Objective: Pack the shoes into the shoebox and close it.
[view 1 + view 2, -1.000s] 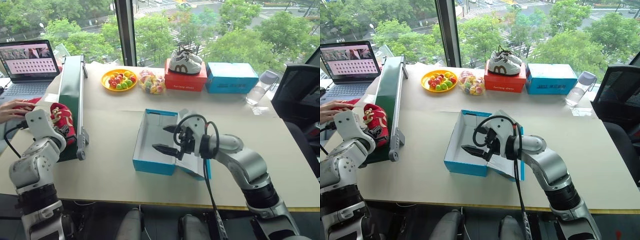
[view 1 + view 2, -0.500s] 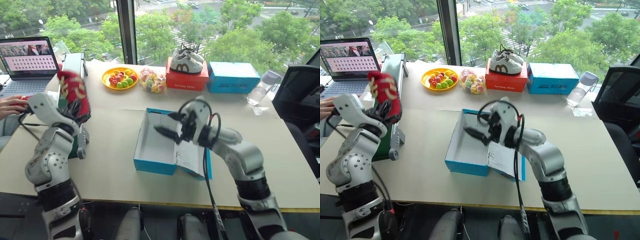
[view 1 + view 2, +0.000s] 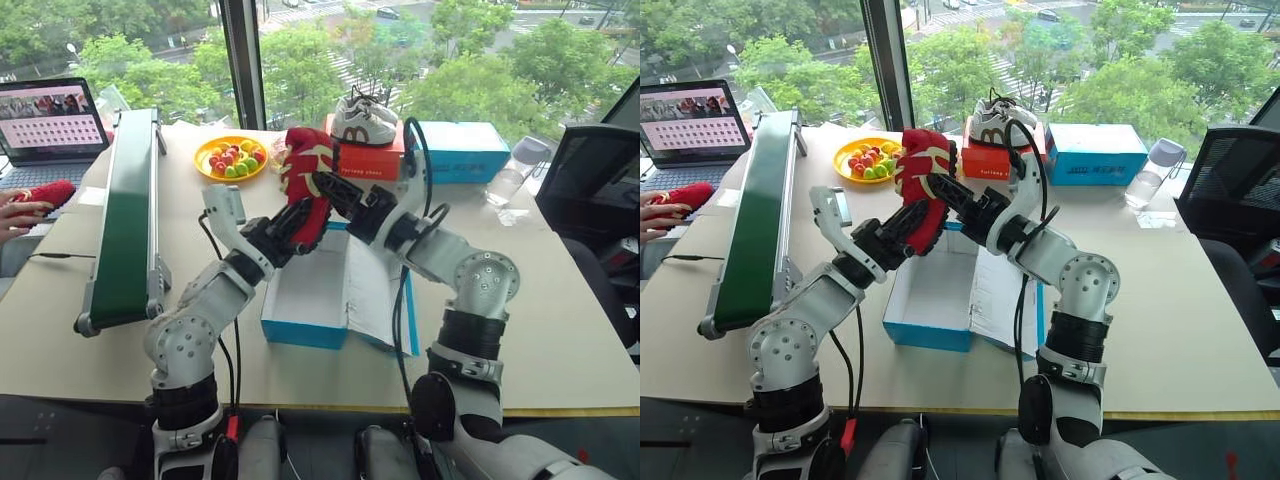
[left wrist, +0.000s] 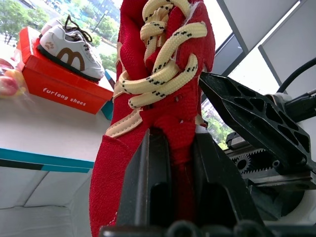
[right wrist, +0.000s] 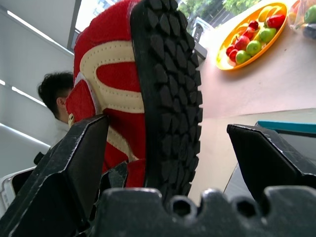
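A: How is the red sneaker [image 3: 303, 190] seen?
B: It is held up in the air above the open blue shoebox [image 3: 300, 300], toe downward. Red fabric is seen, with cream laces flecked with black, a pale curved logo on the side and a dark knobbed sole.

A: How are the jaws set?
B: The jaws of the left gripper [image 4: 170, 168] are closed on the sneaker's upper. The jaws of the right gripper [image 5: 168, 148] are spread wide, one on each side of the sole; contact cannot be told.

A: Where is the shoebox placed?
B: It is set on the worktop [image 3: 560, 330], white inside, lid folded out flat.

A: And the second red sneaker [image 3: 45, 193]?
B: It is seen at the far left, just beside a person's hand [image 3: 22, 212], past the green conveyor [image 3: 122, 235].
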